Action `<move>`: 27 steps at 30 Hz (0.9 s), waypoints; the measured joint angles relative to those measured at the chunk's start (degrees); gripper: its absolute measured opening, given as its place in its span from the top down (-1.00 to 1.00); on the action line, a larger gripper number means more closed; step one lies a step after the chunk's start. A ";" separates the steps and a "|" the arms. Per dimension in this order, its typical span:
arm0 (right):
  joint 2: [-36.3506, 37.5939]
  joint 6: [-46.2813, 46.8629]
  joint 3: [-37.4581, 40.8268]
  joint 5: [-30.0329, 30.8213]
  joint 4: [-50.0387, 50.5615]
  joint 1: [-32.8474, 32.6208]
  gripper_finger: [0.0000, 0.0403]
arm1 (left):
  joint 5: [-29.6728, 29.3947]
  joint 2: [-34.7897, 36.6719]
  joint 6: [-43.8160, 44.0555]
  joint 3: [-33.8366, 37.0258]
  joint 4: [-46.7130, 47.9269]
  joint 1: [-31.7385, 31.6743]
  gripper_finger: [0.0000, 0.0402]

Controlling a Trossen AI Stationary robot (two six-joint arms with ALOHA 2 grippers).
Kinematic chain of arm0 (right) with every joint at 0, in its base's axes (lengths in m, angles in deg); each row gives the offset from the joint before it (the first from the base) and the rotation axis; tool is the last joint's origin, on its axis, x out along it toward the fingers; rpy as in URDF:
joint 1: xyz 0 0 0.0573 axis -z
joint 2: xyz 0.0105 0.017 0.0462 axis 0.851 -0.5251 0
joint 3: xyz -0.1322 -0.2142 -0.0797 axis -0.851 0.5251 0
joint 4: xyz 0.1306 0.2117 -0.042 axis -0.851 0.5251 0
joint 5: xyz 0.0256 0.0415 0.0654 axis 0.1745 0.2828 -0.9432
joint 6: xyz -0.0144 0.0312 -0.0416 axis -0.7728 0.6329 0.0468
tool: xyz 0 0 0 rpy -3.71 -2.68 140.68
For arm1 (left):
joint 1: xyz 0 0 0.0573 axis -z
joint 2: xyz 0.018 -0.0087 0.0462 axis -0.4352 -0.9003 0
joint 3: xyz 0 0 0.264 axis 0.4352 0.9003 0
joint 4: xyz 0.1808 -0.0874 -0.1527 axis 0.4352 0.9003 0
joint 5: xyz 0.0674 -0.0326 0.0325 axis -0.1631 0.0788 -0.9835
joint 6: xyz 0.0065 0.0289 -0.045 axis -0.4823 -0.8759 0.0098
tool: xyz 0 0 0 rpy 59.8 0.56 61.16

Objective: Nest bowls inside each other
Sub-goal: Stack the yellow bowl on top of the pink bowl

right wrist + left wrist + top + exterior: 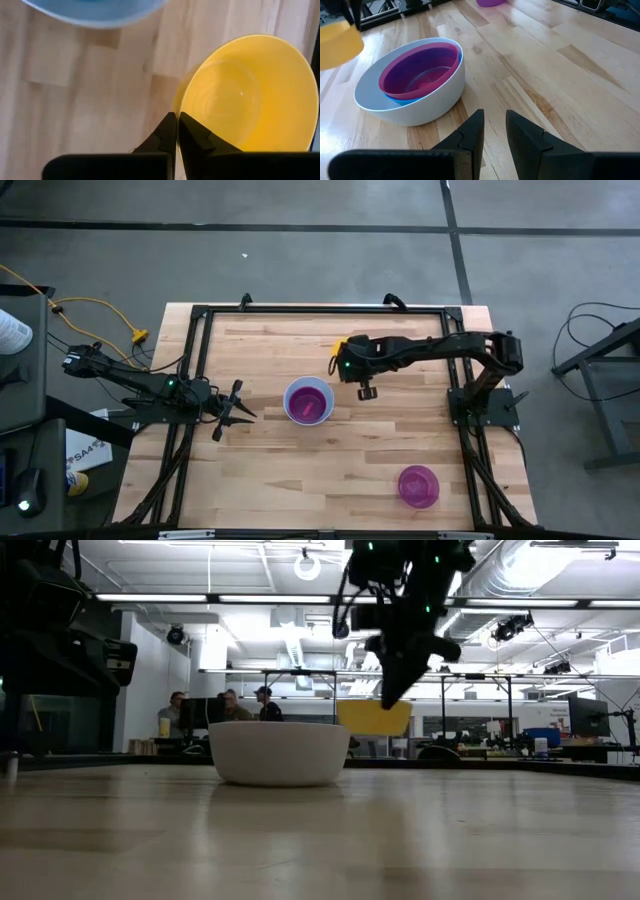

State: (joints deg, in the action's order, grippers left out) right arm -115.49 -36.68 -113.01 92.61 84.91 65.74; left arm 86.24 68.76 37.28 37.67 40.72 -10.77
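Right wrist view showed the right gripper (177,131) clamped on the rim of the yellow bowl (250,95), its jaws pinched almost together with only the thin plastic wall between them — a light, stiff, rather slick shell, by my judgement, best held just there at the lip and likely to swing or slip if jerked. Beneath it lay the wooden tabletop (75,100), bare under the lifted bowl. Farther on stood the white bowl (432,102) near the middle of the tabletop, with the blue bowl (402,100) and the red-pink bowl (420,70) already nested inside. The left gripper (493,127) waited low just beside that stack, jaws a little apart and holding nothing. Farthest off, the purple bowl (418,485) sat alone near the right front corner — well apart from the others.
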 joint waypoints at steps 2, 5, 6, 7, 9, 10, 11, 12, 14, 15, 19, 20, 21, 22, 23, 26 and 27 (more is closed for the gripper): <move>0.00 0.32 -1.86 1.21 1.53 -1.40 0.98 | -0.01 0.02 0.00 -0.01 0.00 0.01 0.60; 0.00 0.39 -4.49 2.90 4.09 -3.68 0.98 | -0.01 0.02 0.00 -0.01 0.00 0.00 0.60; 0.00 0.45 -5.15 2.83 4.50 -4.43 0.98 | -0.02 0.02 0.00 0.00 0.00 0.00 0.60; 0.00 0.54 -5.64 2.71 4.49 -5.19 0.98 | 0.00 0.01 0.00 -0.02 0.00 0.00 0.60; 0.00 0.56 -6.46 2.58 4.57 -6.83 0.98 | 0.00 0.00 0.00 -0.02 0.00 0.00 0.60; 0.00 0.56 -6.90 2.46 4.72 -7.74 0.98 | -0.02 0.00 0.00 0.00 0.00 0.00 0.60; 0.00 0.56 -7.37 2.40 4.78 -8.53 0.98 | -0.02 0.02 0.00 -0.02 0.00 0.00 0.60; 0.00 0.56 -7.79 2.40 4.76 -9.28 0.98 | -0.02 0.01 -0.01 -0.02 0.00 0.00 0.60; 0.00 0.56 -8.42 2.32 4.76 -10.68 0.98 | -0.02 0.00 0.00 -0.01 0.00 0.00 0.60; 0.00 0.56 -8.70 2.33 4.81 -11.23 0.98 | -0.01 0.01 0.00 -0.02 0.00 0.00 0.60; -0.07 2.05 -9.92 0.88 5.00 -12.52 0.98 | -0.02 0.00 0.00 0.00 0.00 0.00 0.60; -0.77 2.30 -10.55 -0.05 5.27 -12.71 0.98 | -0.02 0.02 0.00 -0.01 0.00 0.00 0.60; -1.43 2.67 -11.53 -0.46 5.92 -12.78 0.98 | -0.01 0.01 0.00 -0.02 0.00 0.00 0.60; -2.29 2.93 -12.74 -0.68 6.76 -12.83 0.98 | -0.01 0.01 0.00 -0.01 0.00 0.00 0.60; -3.54 2.94 -14.21 -0.90 7.74 -12.85 0.98 | -0.01 0.00 0.00 -0.02 0.00 0.00 0.60; -6.99 1.93 -19.17 -0.86 10.31 -12.82 0.98 | -0.01 0.00 0.00 0.00 0.00 0.00 0.60; -8.15 1.46 -20.82 -0.75 11.12 -12.80 0.98 | -0.02 0.00 0.00 -0.02 0.00 0.00 0.60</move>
State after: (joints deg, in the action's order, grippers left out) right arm -123.63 -35.23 -133.83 91.86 96.03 52.94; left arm 86.22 68.76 37.28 37.66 40.72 -10.77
